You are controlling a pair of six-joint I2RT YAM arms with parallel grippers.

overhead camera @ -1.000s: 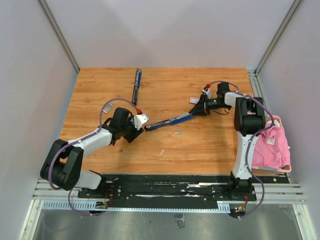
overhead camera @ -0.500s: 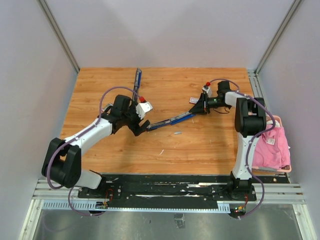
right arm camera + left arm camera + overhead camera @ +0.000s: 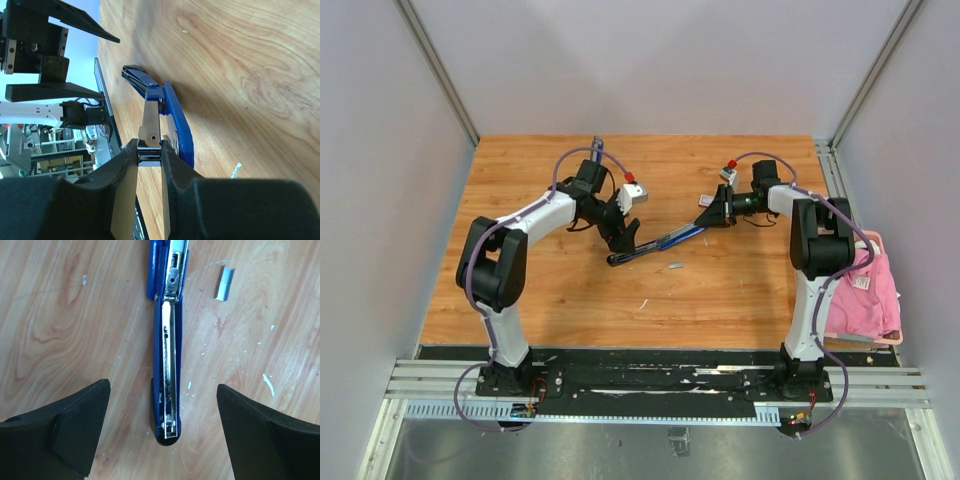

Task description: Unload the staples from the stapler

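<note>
Right claw (image 3: 149, 151) pinches the metal arm (image 3: 150, 120) of the blue stapler (image 3: 176, 122); left claw (image 3: 162, 386), spread wide, should lower centred over the magazine channel (image 3: 169, 365).

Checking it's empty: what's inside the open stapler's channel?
Only a thin spring shows in the stapler's channel; no staples. Its far end is covered by a metal piece. One staple strip lies beside it.

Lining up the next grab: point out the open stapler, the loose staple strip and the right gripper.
open stapler (image 3: 169, 365), left wrist view, on its bare metal magazine rail.
loose staple strip (image 3: 224, 283), left wrist view, middle of the strip.
right gripper (image 3: 149, 153), right wrist view, midway between its fingertips.
</note>
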